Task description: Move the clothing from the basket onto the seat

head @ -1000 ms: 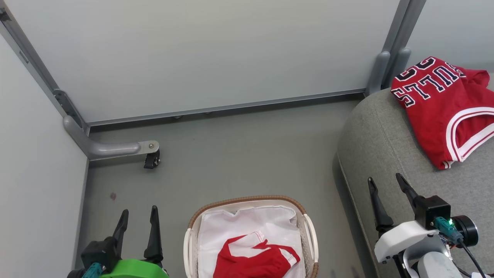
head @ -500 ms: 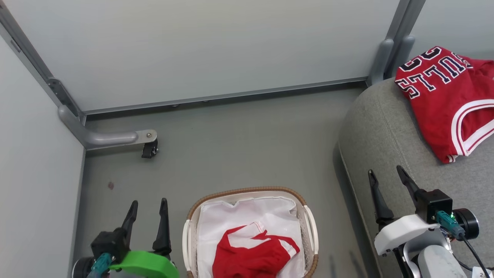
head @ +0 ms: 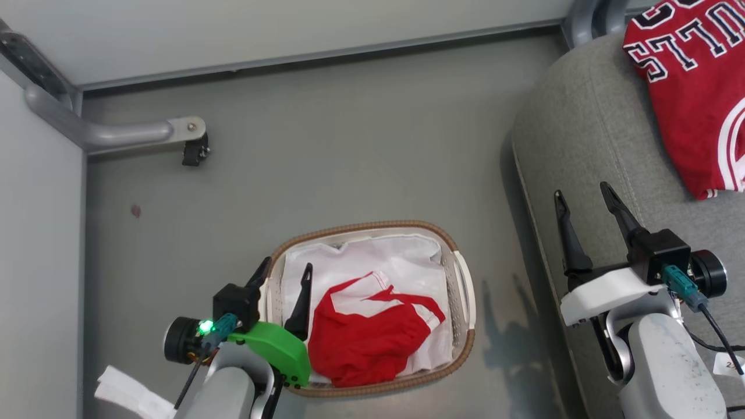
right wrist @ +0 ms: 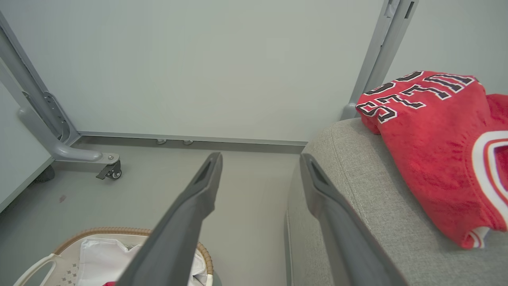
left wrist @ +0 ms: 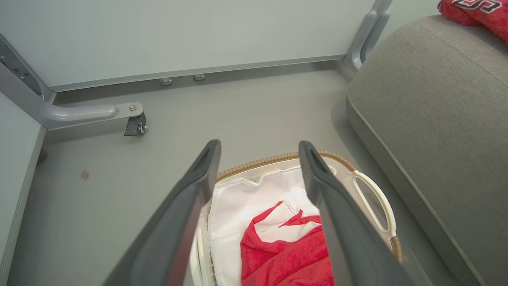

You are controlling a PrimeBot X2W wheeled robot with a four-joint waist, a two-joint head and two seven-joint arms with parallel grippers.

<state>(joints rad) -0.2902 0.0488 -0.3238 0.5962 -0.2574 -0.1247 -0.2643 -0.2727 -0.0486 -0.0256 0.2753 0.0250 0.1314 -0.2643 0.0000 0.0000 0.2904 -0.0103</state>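
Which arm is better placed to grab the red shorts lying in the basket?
Left. The left gripper hangs open over the basket rim beside the shorts; the right gripper, also open, is off over the seat.

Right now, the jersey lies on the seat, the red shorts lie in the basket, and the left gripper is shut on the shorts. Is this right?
No. The left gripper is open and holds nothing, as the left wrist view shows. The jersey does lie on the seat and the red shorts in the basket.
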